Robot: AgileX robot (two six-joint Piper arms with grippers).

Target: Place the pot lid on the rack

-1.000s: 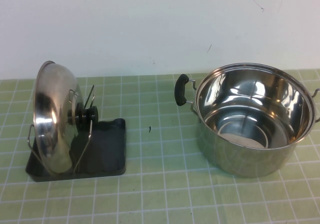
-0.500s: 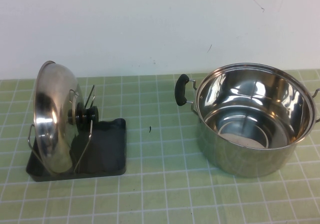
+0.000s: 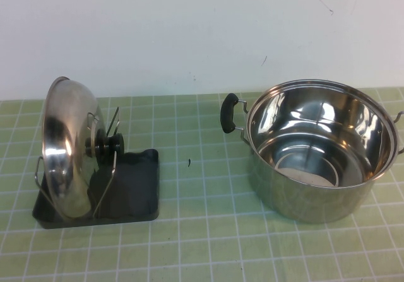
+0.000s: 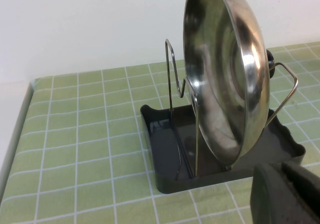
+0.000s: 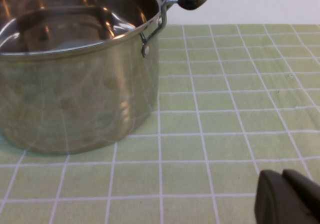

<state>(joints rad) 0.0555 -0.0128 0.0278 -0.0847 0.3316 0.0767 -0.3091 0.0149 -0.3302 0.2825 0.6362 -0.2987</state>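
The shiny steel pot lid (image 3: 65, 148) stands on edge between the wire prongs of the rack (image 3: 126, 197), its black knob (image 3: 108, 146) facing the pot. In the left wrist view the lid (image 4: 225, 78) stands upright in the dark tray (image 4: 165, 134). Neither arm shows in the high view. My left gripper (image 4: 287, 194) is shut and empty, just in front of the rack's tray. My right gripper (image 5: 287, 199) is shut and empty above the mat, apart from the pot.
A deep steel pot (image 3: 319, 149) with black side handles (image 3: 228, 113) stands at the right, also in the right wrist view (image 5: 75, 63). A green gridded mat (image 3: 202, 231) covers the table. A white wall lies behind.
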